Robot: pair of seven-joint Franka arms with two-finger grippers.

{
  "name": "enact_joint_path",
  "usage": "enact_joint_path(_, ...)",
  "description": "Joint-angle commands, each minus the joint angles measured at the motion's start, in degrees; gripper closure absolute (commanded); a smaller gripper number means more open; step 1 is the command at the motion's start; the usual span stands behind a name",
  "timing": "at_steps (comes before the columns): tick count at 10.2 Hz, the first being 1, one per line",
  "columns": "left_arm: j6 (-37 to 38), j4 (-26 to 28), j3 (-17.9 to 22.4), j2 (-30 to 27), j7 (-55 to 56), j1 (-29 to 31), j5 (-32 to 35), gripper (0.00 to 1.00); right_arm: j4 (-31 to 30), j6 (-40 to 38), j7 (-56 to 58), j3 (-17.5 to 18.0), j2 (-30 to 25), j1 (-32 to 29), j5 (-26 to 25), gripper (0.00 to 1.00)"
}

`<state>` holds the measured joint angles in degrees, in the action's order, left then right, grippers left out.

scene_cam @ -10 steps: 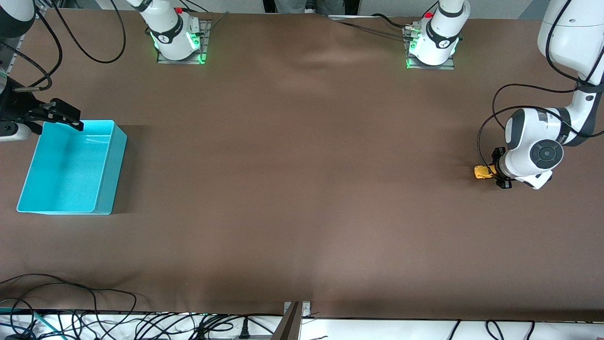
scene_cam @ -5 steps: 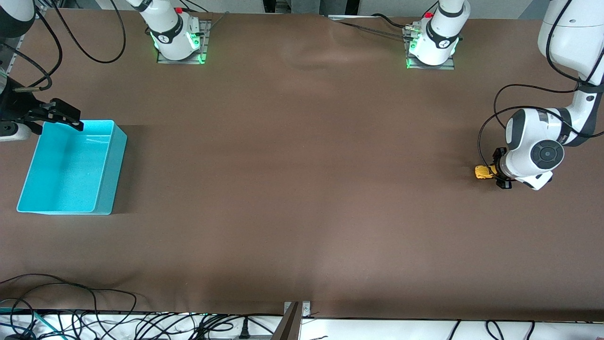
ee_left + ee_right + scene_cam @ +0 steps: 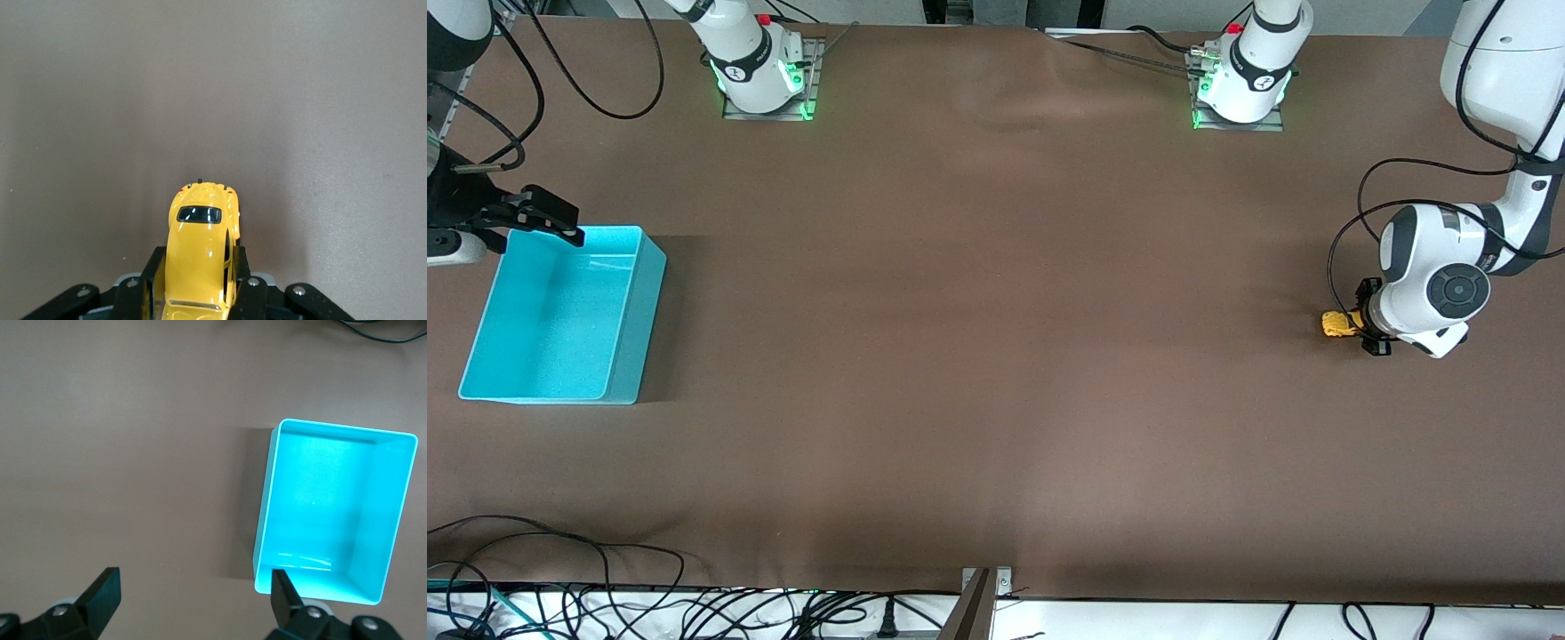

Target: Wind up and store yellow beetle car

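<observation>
1. yellow beetle car (image 3: pixel 1335 324): tiny toy with a rounded yellow body and a dark window, low at the table surface at the left arm's end of the table. in the left wrist view the car (image 3: pixel 198 257) sits lengthwise between the black fingers, its windowed end sticking out past the fingertips.
2. left gripper (image 3: pixel 1365 318): lowered to the table at the left arm's end, pointing nearly straight down onto the car. its fingers (image 3: pixel 239 277) are closed against the car's two flanks, clamped on it. the white wrist housing covers most of the gripper in the front view.
3. right gripper (image 3: pixel 547 218): held in the air over the rim of the bin at the corner nearest the right arm's base; this arm waits. in the right wrist view its two black fingers (image 3: pixel 100 595) stand wide apart with nothing between them.
4. turquoise bin (image 3: pixel 628 311): open rectangular tub at the right arm's end of the table, well apart from the car. its inside shows only bare turquoise floor and walls (image 3: pixel 264 513).
5. table (image 3: pixel 996 356): covered in brown cloth, with both arm bases mounted along the edge farthest from the front camera.
6. cables (image 3: pixel 560 569): black loops along the table edge nearest the front camera, toward the right arm's end.
</observation>
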<state>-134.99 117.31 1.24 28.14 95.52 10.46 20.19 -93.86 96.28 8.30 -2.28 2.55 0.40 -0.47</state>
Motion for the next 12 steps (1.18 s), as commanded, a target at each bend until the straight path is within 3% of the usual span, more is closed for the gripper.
enact_joint_path(1, -6.3, -4.1, 0.2, 8.5, -2.5, 0.4, 2.0, 0.24, 0.4, -0.3, 1.3, -0.2, 0.1, -0.1, 0.6, 0.00)
enact_joint_path(9, -6.3, -4.1, 0.2, 8.6, -2.5, 0.3, 2.1, 0.22, 0.5, -0.7, 1.3, -0.2, 0.4, -0.3, 0.6, 0.00)
enact_joint_path(10, -6.3, -4.1, 0.2, 8.3, -2.7, 0.3, 2.2, 0.18, 0.5, -0.7, 1.3, -0.2, 0.4, -0.3, 0.6, 0.00)
enact_joint_path(11, -6.3, -4.1, 0.2, 8.2, -3.0, 0.4, 2.2, 0.05, 0.5, -0.7, 1.3, -0.2, 0.4, -0.2, 0.6, 0.00)
enact_joint_path(12, -6.2, -4.2, 0.2, 8.0, -2.6, 0.4, 2.1, 0.00, 0.5, -0.6, 1.3, -0.2, 0.4, -0.3, 0.6, 0.00)
